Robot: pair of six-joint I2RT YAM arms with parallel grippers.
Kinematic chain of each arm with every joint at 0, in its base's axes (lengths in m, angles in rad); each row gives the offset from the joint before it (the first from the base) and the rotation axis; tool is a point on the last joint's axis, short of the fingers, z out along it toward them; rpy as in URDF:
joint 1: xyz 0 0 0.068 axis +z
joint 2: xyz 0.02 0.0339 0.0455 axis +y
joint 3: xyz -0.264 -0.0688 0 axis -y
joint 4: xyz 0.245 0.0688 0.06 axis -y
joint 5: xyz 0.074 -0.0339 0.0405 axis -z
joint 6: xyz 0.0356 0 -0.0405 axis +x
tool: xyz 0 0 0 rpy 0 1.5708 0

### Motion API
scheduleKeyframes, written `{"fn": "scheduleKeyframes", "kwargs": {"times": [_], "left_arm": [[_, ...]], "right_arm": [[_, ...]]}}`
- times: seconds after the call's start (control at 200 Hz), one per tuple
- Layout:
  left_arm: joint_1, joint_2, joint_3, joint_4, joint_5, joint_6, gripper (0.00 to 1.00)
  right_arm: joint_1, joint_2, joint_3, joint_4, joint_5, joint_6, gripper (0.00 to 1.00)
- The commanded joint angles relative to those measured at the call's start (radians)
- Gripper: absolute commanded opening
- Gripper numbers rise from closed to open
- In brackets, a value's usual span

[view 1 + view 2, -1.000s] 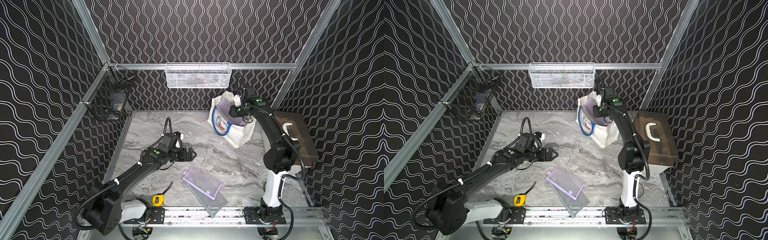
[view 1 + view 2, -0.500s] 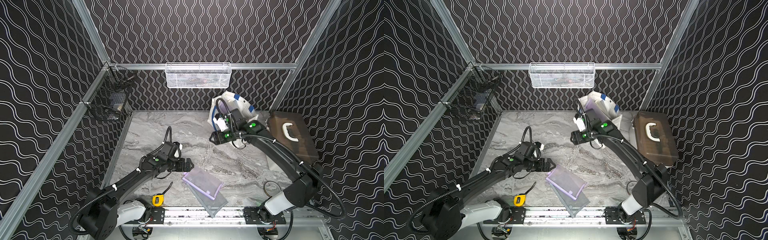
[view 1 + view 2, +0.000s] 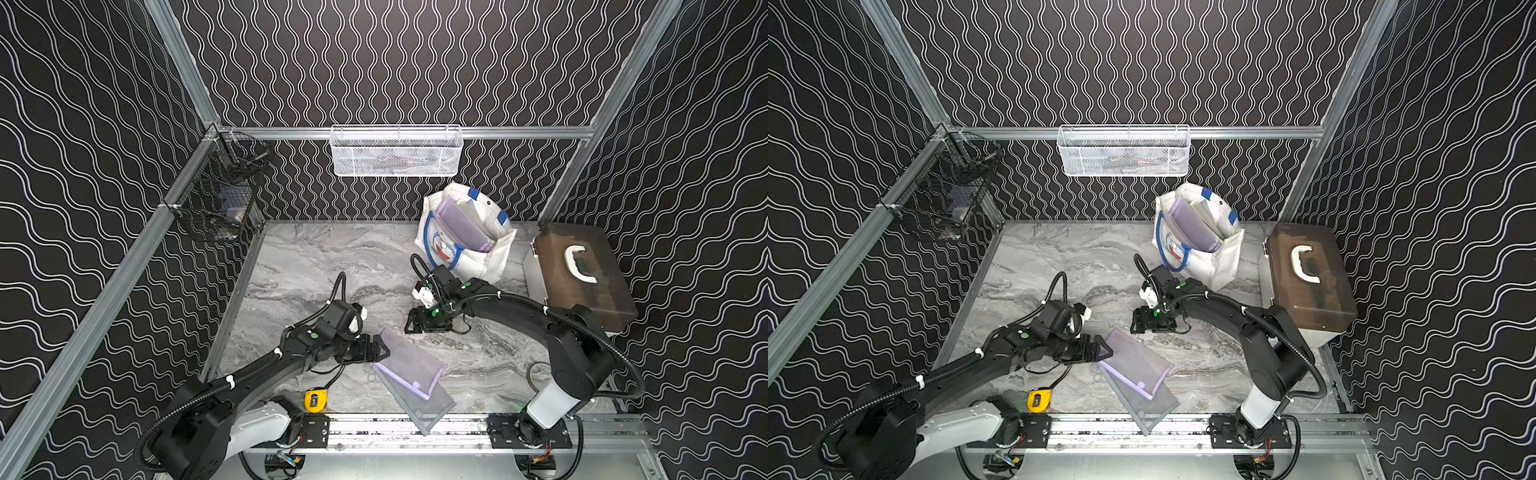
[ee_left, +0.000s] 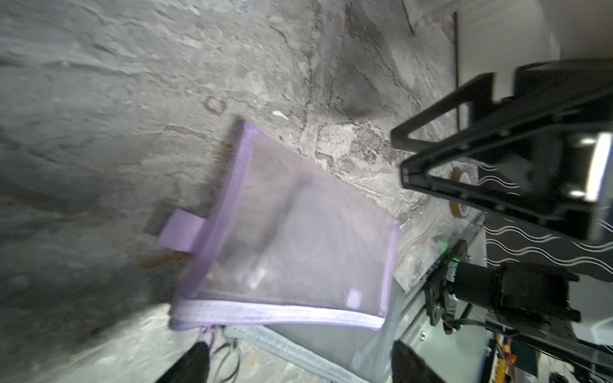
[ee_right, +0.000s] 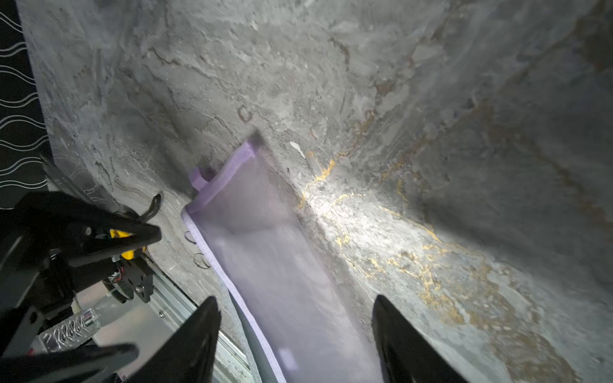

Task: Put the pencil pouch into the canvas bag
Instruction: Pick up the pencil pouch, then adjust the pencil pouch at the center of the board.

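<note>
Purple mesh is what both arms are aimed at. The pencil pouch (image 3: 409,365) lies flat on the table (image 3: 316,257) near the front rail, with its lower part resting over a grey pouch (image 3: 428,405). It is well apart from the canvas bag (image 3: 490,262), which stands at the back right.

We see the left gripper (image 3: 380,351) held low and slanting steeply down, at the pouch's left edge, its fingers spread and holding nothing. Whether a fingertip already touches the mesh we cannot tell. In its wrist view the pouch's zip edge (image 4: 275,313) lies just ahead of the two spread fingertips (image 4: 195,359). We take the low, slanted pose as a way to get at a thin edge, since a flat pouch offers little to pinch from above.

The right gripper (image 3: 415,326) hangs over bare table just beyond the pouch's far corner. It too is released, with both fingers wide apart in its own view (image 5: 295,331) and the pouch (image 5: 265,252) running between them. We judge that it waits there to take or steady the far end.

The bag's mouth gapes upward and a blue handle hangs down its side, leaving the opening free. Another purple pouch (image 3: 463,226) already leans inside, so we judge that the one on the table must slide in beside it.
</note>
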Motion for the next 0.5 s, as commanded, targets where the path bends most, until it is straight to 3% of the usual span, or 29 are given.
{"fn": "scheduleKeyframes", "kwargs": {"times": [0.0, 0.3, 0.495], "left_arm": [[-0.036, 0.0, -0.002, 0.036, 0.062, -0.051, 0.87], [-0.119, 0.09, -0.034, 0.101, 0.098, -0.097, 0.86], [-0.128, 0.168, -0.053, 0.206, 0.069, -0.138, 0.85]], "right_arm": [[0.002, 0.015, -0.028, 0.027, 0.006, 0.03, 0.75], [0.0, 0.038, -0.095, 0.056, -0.022, 0.056, 0.73], [0.001, 0.051, -0.139, 0.106, -0.057, 0.085, 0.7]]}}
